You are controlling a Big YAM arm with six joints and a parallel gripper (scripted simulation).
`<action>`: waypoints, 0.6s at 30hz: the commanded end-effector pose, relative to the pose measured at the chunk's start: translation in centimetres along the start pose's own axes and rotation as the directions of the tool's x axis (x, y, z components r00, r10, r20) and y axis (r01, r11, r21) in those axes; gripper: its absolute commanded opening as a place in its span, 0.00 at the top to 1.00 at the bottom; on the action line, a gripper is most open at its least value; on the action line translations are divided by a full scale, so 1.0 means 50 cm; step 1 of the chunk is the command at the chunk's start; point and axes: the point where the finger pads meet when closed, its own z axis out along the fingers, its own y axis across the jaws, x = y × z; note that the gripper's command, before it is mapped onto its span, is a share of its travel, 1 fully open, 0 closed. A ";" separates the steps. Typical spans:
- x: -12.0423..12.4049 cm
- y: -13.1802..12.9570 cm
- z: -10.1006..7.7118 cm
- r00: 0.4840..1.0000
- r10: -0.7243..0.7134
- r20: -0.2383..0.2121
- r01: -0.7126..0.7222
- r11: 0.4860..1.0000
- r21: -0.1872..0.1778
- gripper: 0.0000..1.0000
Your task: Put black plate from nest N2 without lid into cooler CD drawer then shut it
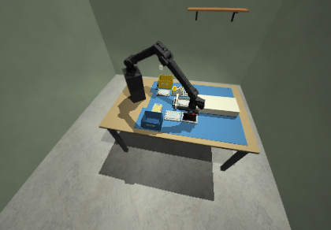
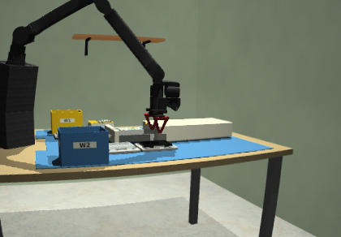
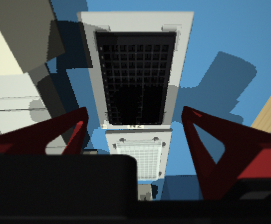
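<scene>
The black plate (image 3: 136, 80) lies flat in its pale work nest on the blue mat, with no lid on it. It also shows in the top view (image 1: 190, 117) and the exterior view (image 2: 156, 144). My gripper (image 3: 134, 111) hangs straight over the plate, a little above it, with its red fingers wide open and nothing between them. It also shows in the exterior view (image 2: 156, 128). The long cream cooler (image 1: 218, 105) lies just behind the nest; its drawer front is hard to make out.
A white plate in a second nest (image 3: 138, 157) lies next to the black one. A blue bin W2 (image 2: 84, 144) and a yellow bin W1 (image 2: 66, 120) stand to the left. More nests and boxes (image 1: 175, 93) crowd the mat toward the arm's base.
</scene>
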 end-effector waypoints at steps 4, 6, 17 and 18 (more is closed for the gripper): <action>-0.042 -0.033 0.000 0.999 0.011 0.052 -0.012 1.000 0.014 0.00; -0.081 -0.050 -0.063 0.995 0.015 0.102 -0.018 0.999 0.028 0.00; -0.042 -0.033 0.033 0.999 0.011 0.052 -0.012 1.000 0.014 0.00; -0.042 -0.033 0.035 0.999 0.011 0.052 -0.012 1.000 0.014 0.00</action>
